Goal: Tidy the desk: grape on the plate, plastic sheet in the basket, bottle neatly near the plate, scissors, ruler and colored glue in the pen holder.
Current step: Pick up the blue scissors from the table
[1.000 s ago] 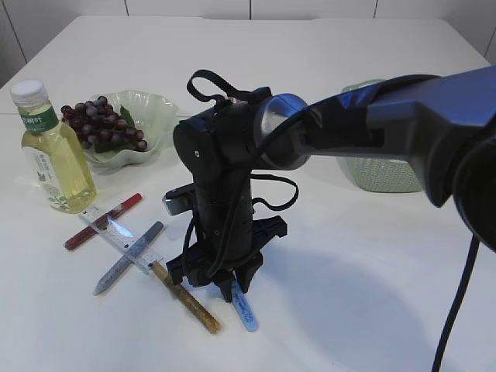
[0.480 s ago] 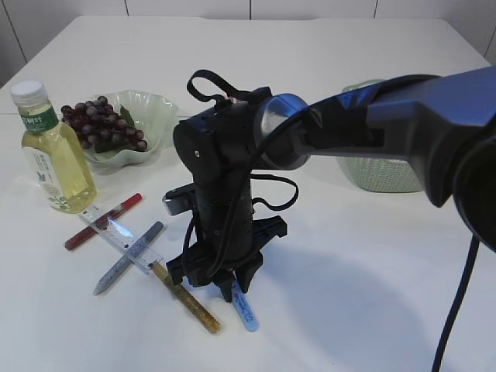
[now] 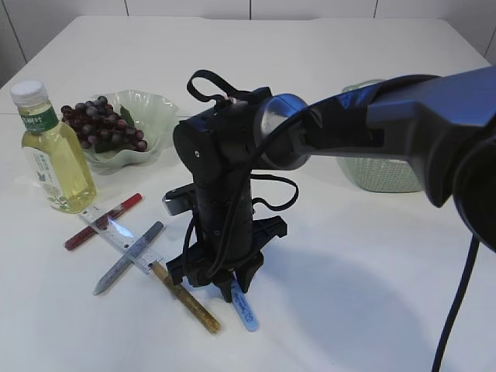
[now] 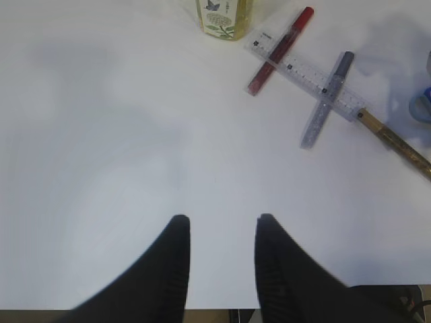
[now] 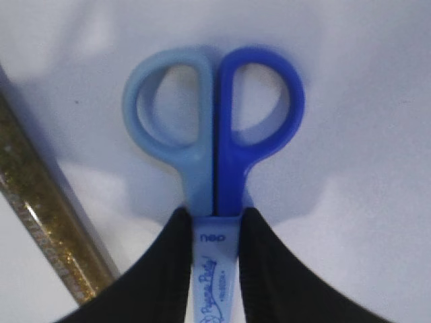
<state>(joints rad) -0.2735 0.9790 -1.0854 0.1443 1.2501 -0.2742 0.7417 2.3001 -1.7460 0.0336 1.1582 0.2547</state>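
Observation:
The blue scissors [image 5: 215, 155] lie in their pale sheath on the table, and my right gripper [image 5: 214, 217] is shut on the sheath just below the handles. In the exterior view that gripper [image 3: 223, 280] stands upright over the scissors [image 3: 244, 310]. A gold glue stick [image 3: 190, 304], a silver one [image 3: 128, 258] and a red one [image 3: 105, 221] lie crossed with the clear ruler [image 3: 116, 232]. The grapes [image 3: 101, 124] rest on the green plate [image 3: 151, 105], with the bottle [image 3: 54, 151] beside it. My left gripper [image 4: 220, 219] hangs open over bare table. The pen holder and plastic sheet are out of view.
A pale green basket [image 3: 384, 174] stands at the right behind my right arm. In the left wrist view the bottle's base [image 4: 225, 17], the ruler [image 4: 310, 74] and the glue sticks lie at the top right. The gold glue stick [image 5: 47, 235] lies close left of the scissors.
My right gripper has not moved on the scissors. Everything else stays where it was.

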